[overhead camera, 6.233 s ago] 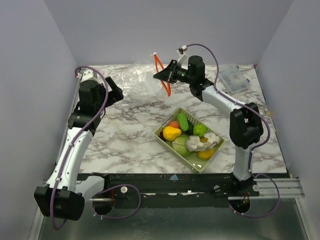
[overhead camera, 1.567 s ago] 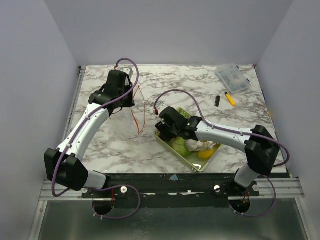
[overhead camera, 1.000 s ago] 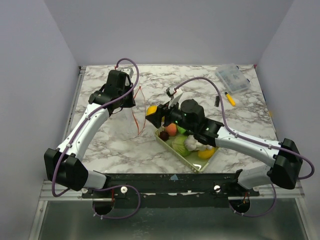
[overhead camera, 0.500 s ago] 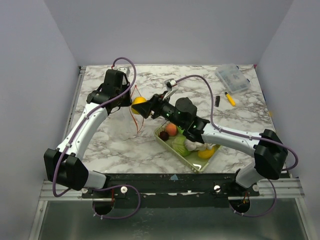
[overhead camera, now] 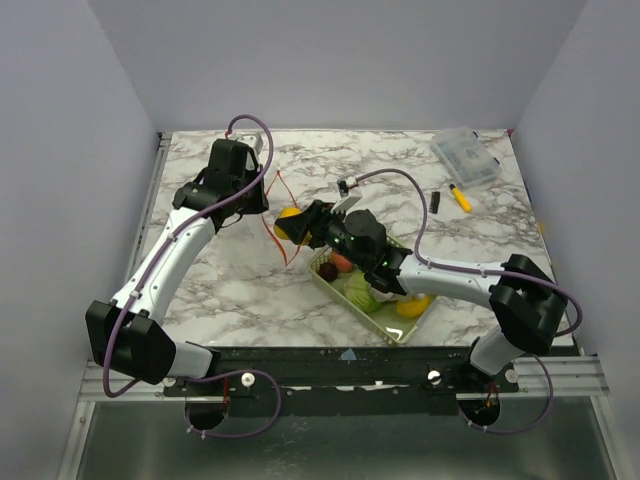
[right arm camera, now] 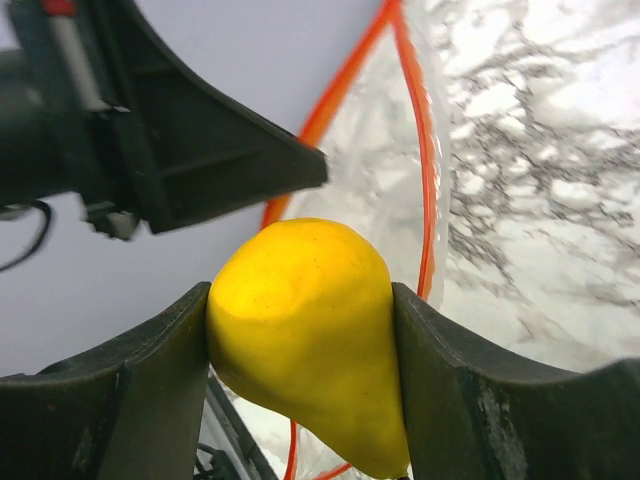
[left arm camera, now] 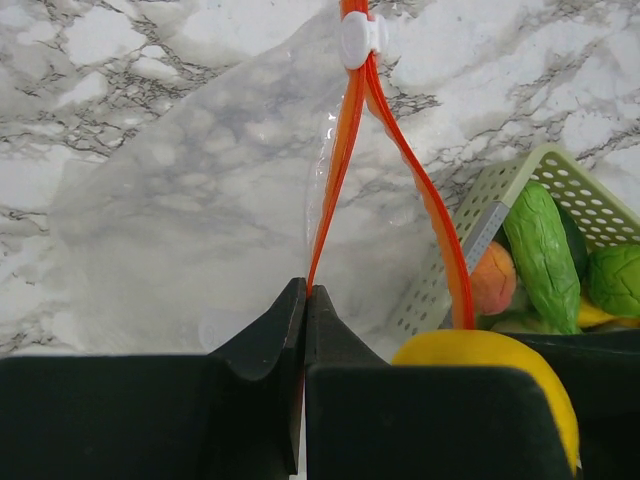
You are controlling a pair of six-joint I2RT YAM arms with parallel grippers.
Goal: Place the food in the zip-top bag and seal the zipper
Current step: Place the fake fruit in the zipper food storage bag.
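My left gripper [overhead camera: 266,205] [left arm camera: 306,294] is shut on one side of the orange-red zipper [left arm camera: 340,170] and holds the clear zip-top bag [left arm camera: 190,200] up above the table. The rim gapes into a narrow loop [right arm camera: 427,150], with a white slider [left arm camera: 360,35] at its far end. My right gripper [overhead camera: 297,227] [right arm camera: 300,292] is shut on a yellow pear-shaped fruit [right arm camera: 300,340] [overhead camera: 289,221] right at the bag's open mouth. The rest of the food lies in the pale green mesh basket [overhead camera: 336,286]: a green cucumber [left arm camera: 540,250], a peach-coloured fruit [left arm camera: 492,282] and others.
A clear lidded box [overhead camera: 465,158] sits at the far right corner. A yellow marker [overhead camera: 460,197] and a small black cap [overhead camera: 435,202] lie near it. The basket stands just right of the hanging bag, under the right forearm.
My right gripper carried the yellow fruit from over the basket left to the bag's mouth, then settled slightly nearer and lower. My left gripper has taken hold of the zipper.
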